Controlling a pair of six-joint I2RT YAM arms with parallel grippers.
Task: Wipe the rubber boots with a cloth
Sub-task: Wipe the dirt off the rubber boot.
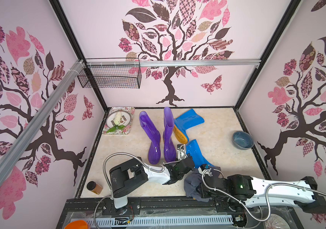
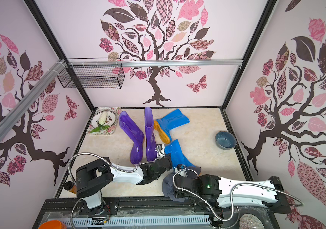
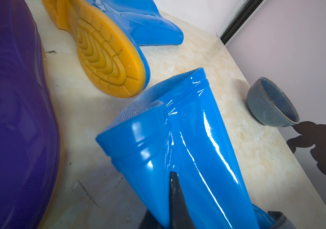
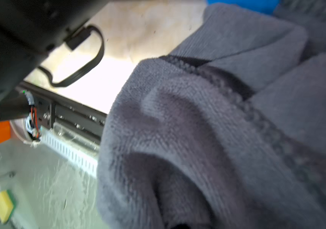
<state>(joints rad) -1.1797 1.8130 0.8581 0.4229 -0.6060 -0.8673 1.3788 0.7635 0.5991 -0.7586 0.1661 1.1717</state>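
Purple boots (image 1: 154, 138) stand apart; the far blue boot (image 1: 190, 119) lies aside. The cloth (image 1: 193, 183) drapes the near blue boot (image 1: 194, 152), clamped in the right gripper (image 1: 201, 178). The left gripper (image 1: 190, 157) pinches that boot's shaft. Wiping seems barely begun.

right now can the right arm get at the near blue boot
Probably yes: the right gripper, shut on the cloth, hangs beside the near blue boot at its foot end with nothing between; the left gripper grips its shaft.
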